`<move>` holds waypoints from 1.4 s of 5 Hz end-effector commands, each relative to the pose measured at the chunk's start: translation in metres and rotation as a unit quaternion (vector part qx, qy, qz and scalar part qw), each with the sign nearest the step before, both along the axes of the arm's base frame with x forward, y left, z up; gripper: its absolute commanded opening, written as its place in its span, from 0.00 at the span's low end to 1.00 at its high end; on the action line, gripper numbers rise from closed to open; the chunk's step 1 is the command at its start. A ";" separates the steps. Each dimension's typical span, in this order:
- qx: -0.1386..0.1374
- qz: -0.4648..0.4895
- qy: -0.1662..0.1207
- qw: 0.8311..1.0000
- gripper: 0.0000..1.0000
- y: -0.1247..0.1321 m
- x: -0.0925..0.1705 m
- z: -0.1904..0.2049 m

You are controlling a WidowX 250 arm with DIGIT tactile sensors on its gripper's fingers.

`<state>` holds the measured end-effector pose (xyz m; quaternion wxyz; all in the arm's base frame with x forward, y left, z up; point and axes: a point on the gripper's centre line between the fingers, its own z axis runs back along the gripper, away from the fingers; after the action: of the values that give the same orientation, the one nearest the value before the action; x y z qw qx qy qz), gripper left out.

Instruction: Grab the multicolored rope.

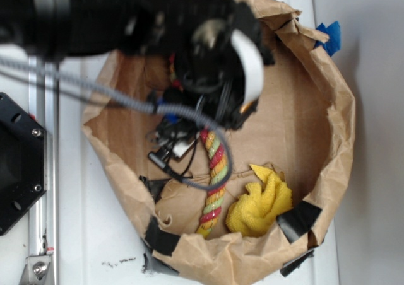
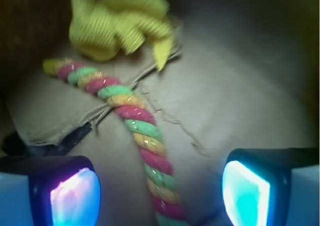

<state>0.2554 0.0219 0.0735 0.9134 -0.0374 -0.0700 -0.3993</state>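
Red, yellow-orange and pale green strands twist along the multicolored rope, which in your wrist view runs from the upper left of the frame down to the bottom centre, passing between the two glowing pads of the claw. The claw stands wide, holding nothing, with the rope lying in the gap, apparently lined up so that closing would pinch it across its width.

In the exterior view the rope lies on the floor of a crumpled brown paper bag in the centre of the frame, on the white bench. The black arm hangs over the bag's upper left.

A fluffy yellow cloth sits just right of the rope's lower end, near but clear of the claw. A loose flap of cardboard lies under the rope. Grey cable loops across the rope in the exterior view.
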 end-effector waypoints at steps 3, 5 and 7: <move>0.012 -0.062 0.024 0.998 0.96 -0.034 -0.035 -0.072; -0.006 -0.052 0.018 0.998 0.00 -0.034 -0.046 -0.066; -0.021 -0.021 0.011 1.000 0.00 -0.008 -0.005 -0.034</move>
<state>0.2494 0.0161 0.0294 0.9017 -0.0789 -0.0478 -0.4225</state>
